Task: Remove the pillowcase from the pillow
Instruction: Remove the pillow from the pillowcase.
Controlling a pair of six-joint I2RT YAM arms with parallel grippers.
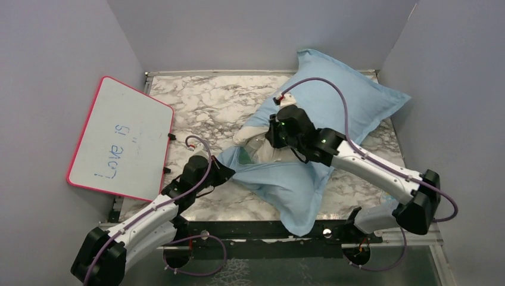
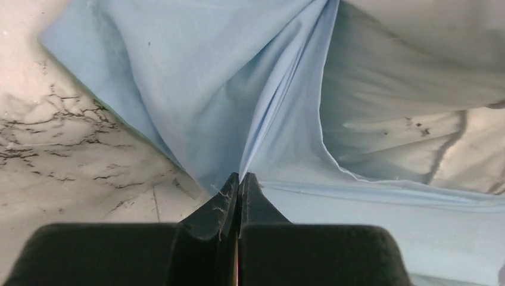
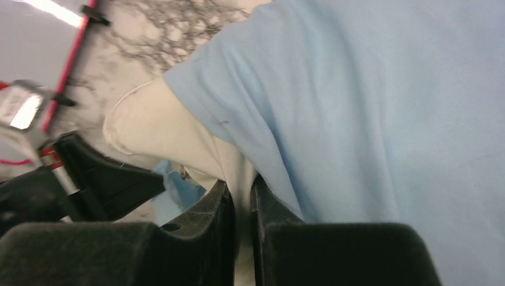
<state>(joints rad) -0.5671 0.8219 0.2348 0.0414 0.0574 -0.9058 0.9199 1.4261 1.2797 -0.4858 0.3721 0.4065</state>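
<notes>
My left gripper (image 2: pixel 240 177) is clamped shut on a fold of the pillowcase (image 2: pixel 196 89), light blue cloth fanning away from the tips over the marble table (image 2: pixel 71 149). My right gripper (image 3: pixel 240 182) is drawn narrow, with cream cloth of the pillow (image 3: pixel 155 128) pinched between its fingers just where the blue hem crosses. From above, the pillow's long axis runs on a diagonal, from the bared cream corner at mid-table out to the far right, where the covered bulk lies against the back wall. The open mouth of the case faces near-left, toward my left arm, so I judge the pull has to run along that diagonal, cloth and filling parting in opposite directions, and the right arm is nearer to the bulk. The left wrist view shows the hem seam and how tightly the fold is bunched, which the overhead camera hides under the arm. The right wrist view alone shows the cream cloth inside the jaws. The pink-framed whiteboard (image 1: pixel 125 137) leans well apart at the left.
</notes>
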